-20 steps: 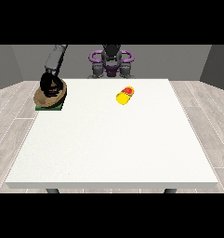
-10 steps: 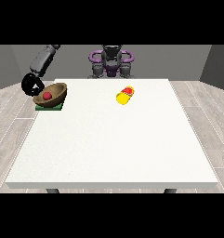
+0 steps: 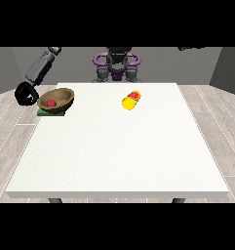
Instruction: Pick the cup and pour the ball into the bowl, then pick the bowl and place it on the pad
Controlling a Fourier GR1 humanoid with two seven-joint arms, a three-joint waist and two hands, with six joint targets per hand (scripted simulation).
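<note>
Fingers of hand at view's left (image 3: 26, 93) indistinct, state impossible to tell, beside brown bowl (image 3: 56, 99) holding red ball (image 3: 50, 103) on green pad (image 3: 50, 113); yellow cup (image 3: 131, 100) lying tipped mid-counter (image 3: 119, 156); task apparently at final step, only withdrawal remaining.

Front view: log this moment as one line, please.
bowl: on green pad, red ball inside | cup: on its side, mid-table | hand at view's left: beside bowl, off table edge
</note>
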